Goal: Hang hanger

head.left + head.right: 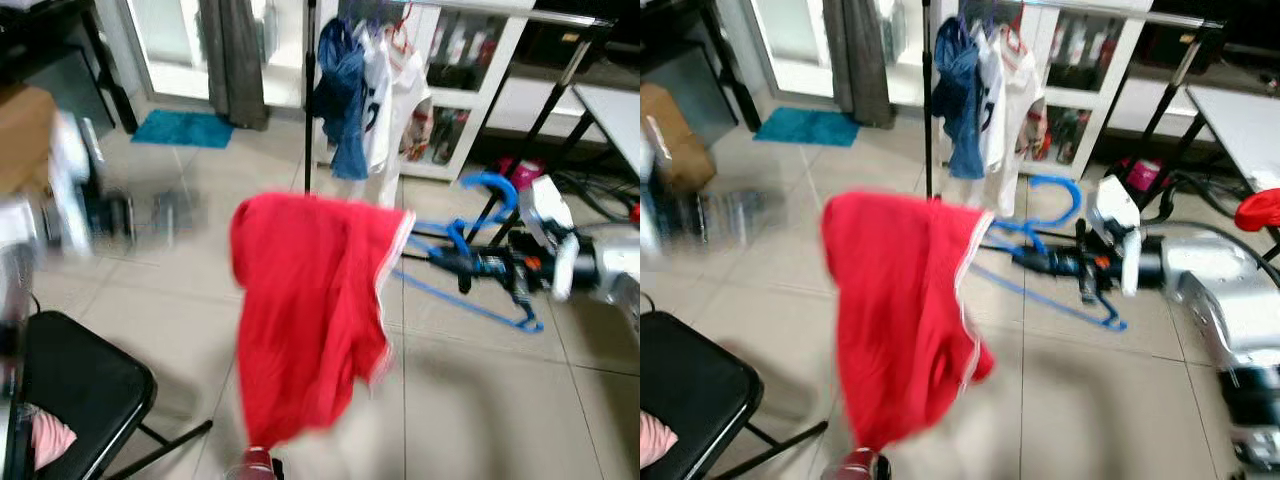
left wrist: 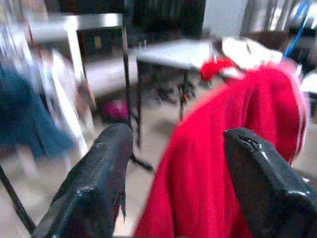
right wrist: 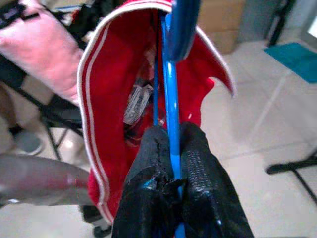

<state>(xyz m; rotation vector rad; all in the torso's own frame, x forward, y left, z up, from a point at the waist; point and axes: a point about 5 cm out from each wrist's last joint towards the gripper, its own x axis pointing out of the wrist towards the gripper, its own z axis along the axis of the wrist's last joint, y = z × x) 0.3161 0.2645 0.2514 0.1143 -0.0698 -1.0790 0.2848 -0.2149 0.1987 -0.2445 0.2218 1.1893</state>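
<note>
Red garment (image 1: 310,310) hung nearest the camera, draped over the blue hanger (image 1: 470,290) above the tiled floor (image 1: 480,400). Right gripper (image 3: 171,148) had its jaws closed on the hanger's rod (held out sideways). Left gripper (image 2: 178,148) jaws stood open beside the garment. Clothes rack (image 1: 420,60) stood behind.

Shirt (image 1: 310,310) hangs mid-scene on the hanger (image 1: 480,270), clothes rack (image 1: 370,90) behind it, folding chair (image 1: 70,400) at left, table (image 1: 615,110) far right
</note>
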